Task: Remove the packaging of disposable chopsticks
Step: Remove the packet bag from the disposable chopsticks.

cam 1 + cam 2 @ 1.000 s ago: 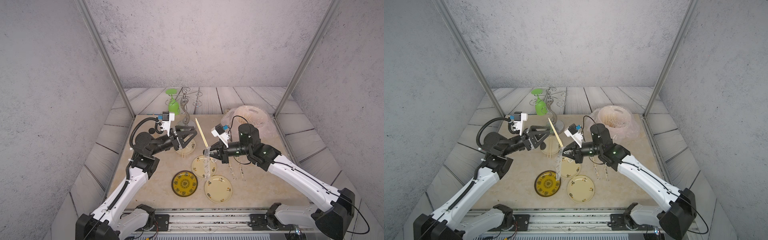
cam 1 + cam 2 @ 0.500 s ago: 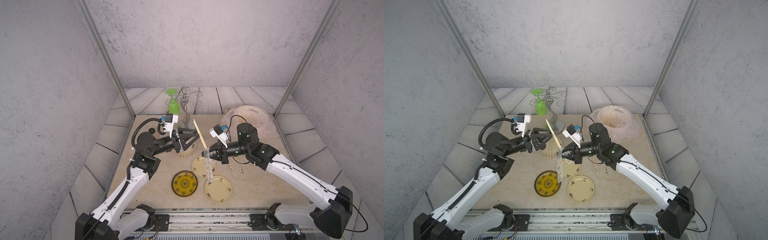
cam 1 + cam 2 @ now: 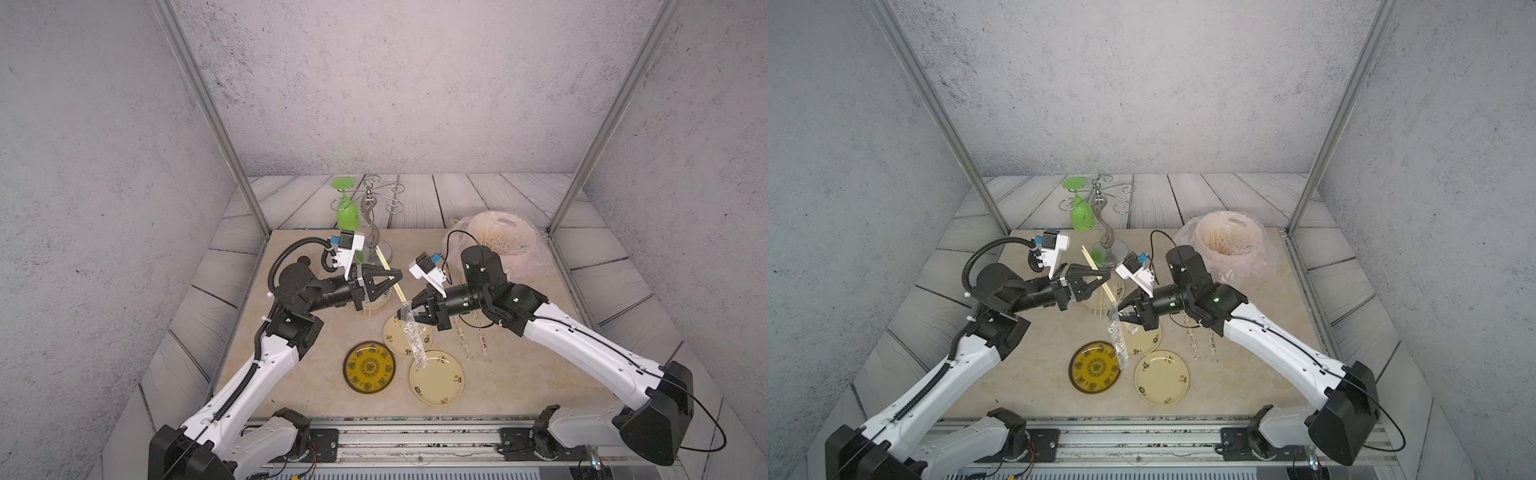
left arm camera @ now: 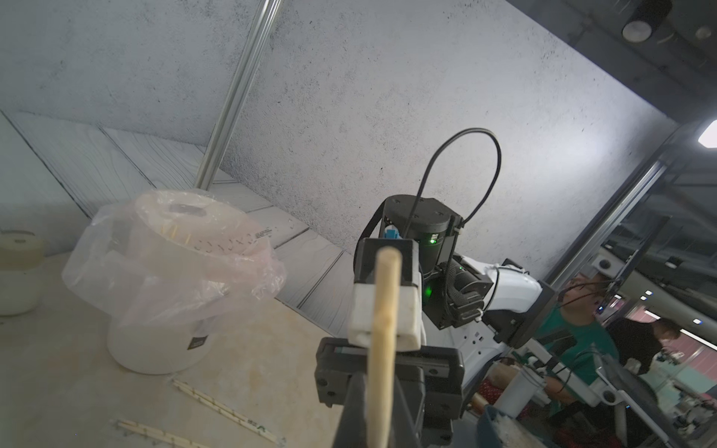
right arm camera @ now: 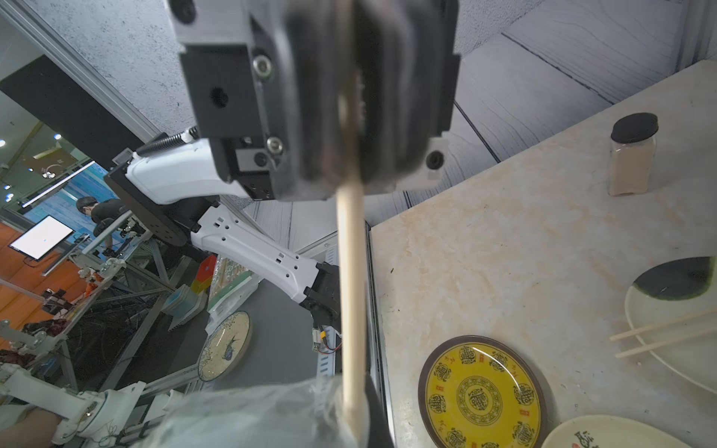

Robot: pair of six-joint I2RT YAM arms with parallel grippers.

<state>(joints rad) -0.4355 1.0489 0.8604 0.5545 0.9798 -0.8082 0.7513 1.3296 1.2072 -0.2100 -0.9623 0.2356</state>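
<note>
A pair of pale disposable chopsticks (image 3: 383, 259) (image 3: 1090, 259) slants in the air between my two arms. My left gripper (image 3: 395, 277) (image 3: 1101, 276) is shut on its middle; the stick (image 4: 384, 329) rises between the dark fingers in the left wrist view. My right gripper (image 3: 409, 311) (image 3: 1120, 312) is shut on the clear packaging (image 3: 415, 340) (image 3: 1120, 345) at the sticks' lower end. The sleeve hangs limp and crinkled over the plates. In the right wrist view the stick (image 5: 351, 291) runs into the sleeve's mouth (image 5: 252, 419).
Two wrapped pairs (image 3: 463, 336) (image 3: 482, 340) lie under the right arm. A yellow plate (image 3: 369, 368) and two cream plates (image 3: 436, 376) (image 3: 395, 336) sit in front. Bare chopsticks (image 5: 667, 333) rest on another plate. A bagged bin (image 3: 498, 241), a glass rack (image 3: 372, 224) and a jar (image 5: 632, 159) stand further back.
My left gripper moved right to the raised chopsticks and closed on them. The right gripper kept its hold on the sleeve and barely moved.
</note>
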